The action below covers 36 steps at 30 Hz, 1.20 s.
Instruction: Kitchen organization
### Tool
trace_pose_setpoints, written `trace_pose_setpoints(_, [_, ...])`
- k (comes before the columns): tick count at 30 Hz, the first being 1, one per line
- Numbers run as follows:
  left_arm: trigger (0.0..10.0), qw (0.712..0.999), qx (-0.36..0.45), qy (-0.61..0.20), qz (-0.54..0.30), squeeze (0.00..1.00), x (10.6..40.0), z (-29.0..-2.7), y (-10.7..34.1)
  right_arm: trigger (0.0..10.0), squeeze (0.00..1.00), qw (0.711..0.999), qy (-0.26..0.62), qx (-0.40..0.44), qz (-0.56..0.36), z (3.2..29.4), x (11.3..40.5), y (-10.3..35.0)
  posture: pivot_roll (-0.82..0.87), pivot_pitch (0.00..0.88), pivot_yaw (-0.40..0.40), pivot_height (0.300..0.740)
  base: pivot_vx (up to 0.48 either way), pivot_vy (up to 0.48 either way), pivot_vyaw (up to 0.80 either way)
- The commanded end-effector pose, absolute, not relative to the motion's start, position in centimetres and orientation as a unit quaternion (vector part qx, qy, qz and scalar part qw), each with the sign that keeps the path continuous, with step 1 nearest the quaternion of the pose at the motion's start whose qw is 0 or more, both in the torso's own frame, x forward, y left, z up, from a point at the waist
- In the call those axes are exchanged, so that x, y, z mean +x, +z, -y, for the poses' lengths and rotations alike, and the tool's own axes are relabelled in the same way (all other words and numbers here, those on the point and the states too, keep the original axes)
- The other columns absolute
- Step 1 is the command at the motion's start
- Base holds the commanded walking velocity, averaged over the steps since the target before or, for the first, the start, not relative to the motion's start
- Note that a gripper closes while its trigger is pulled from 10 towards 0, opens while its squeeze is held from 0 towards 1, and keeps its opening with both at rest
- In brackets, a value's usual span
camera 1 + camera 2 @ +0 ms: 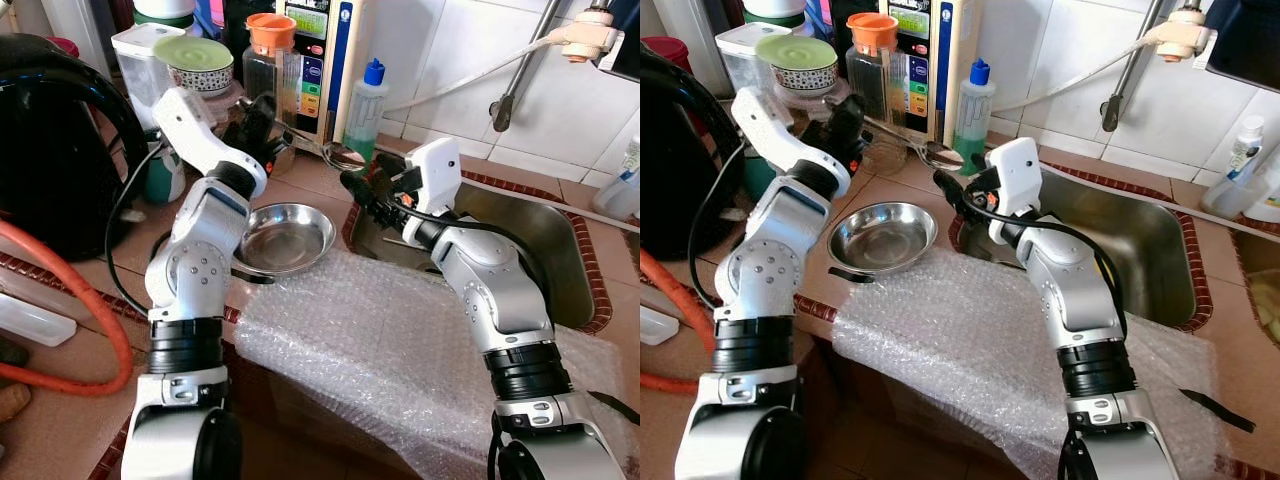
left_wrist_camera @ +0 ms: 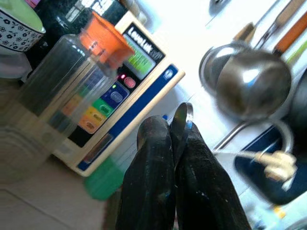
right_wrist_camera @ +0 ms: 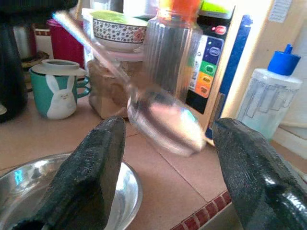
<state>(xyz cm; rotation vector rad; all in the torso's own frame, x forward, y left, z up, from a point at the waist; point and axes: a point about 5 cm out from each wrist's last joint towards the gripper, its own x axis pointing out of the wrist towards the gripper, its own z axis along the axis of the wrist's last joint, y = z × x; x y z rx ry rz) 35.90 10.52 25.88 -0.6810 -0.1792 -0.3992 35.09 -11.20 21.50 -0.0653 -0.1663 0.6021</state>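
One spoon (image 3: pixel 165 120) (left gripper (image 1: pixel 262 120)'s)

Spoon (image 3: pixel 163 120) blurred ahead of right tool (image 3: pixel 165 177), its handle end hidden in left tool. Spoon handle mostly hidden inside left tool (image 2: pixel 178 139); glass jar (image 2: pixel 53 96) beside it is out of focus.

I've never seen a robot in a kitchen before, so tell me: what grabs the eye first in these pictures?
The left gripper, shut on the handle of a big metal spoon, holds it above the tiled counter in front of a water machine with coloured buttons. The right gripper, fingers open, points at the spoon's bowl from beside the steel sink. Below them sit a shiny steel bowl and a sheet of bubble wrap.
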Motion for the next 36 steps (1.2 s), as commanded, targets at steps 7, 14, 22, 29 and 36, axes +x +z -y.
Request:
trace_pose_setpoints(7, [0.0, 0.929, -0.284, -0.222, 0.082, 0.00, 35.7, -8.3, 25.8, 10.0, 0.00, 0.949, 0.289, -0.073, 0.103, 11.2, 35.5, 22.3, 0.13, 0.000, -0.042, 0.740, 0.000, 0.000, 0.00])
trace_pose_setpoints(14, [0.0, 0.930, -0.281, -0.224, 0.079, 0.00, 35.8, -7.8, 25.9, 10.0, 0.00, 0.921, 0.340, -0.156, 0.110, 8.7, 35.0, 21.5, 0.13, 0.000, -0.042, 0.740, 0.000, 0.000, 0.00])
trace_pose_setpoints(22, [0.0, 0.933, -0.279, -0.218, 0.068, 0.00, 35.8, -7.1, 25.8, 10.0, 0.00, 0.896, 0.307, -0.294, 0.128, 6.9, 35.8, 20.2, 0.13, 0.000, -0.045, 0.740, 0.000, 0.000, 0.00])
trace_pose_setpoints(29, [0.0, 0.938, -0.277, -0.198, 0.059, 0.00, 35.4, -7.1, 25.3, 10.0, 0.00, 0.896, 0.212, -0.360, 0.153, 7.6, 37.3, 20.9, 0.14, 0.000, -0.048, 0.740, 0.000, 0.000, 0.00])
trace_pose_setpoints(36, [0.0, 0.939, -0.287, -0.185, 0.047, 0.00, 35.1, -6.9, 24.6, 0.0, 0.00, 0.917, 0.170, -0.342, 0.113, 8.3, 38.4, 19.8, 0.14, 0.000, -0.049, 0.740, 0.000, 0.000, 0.00])
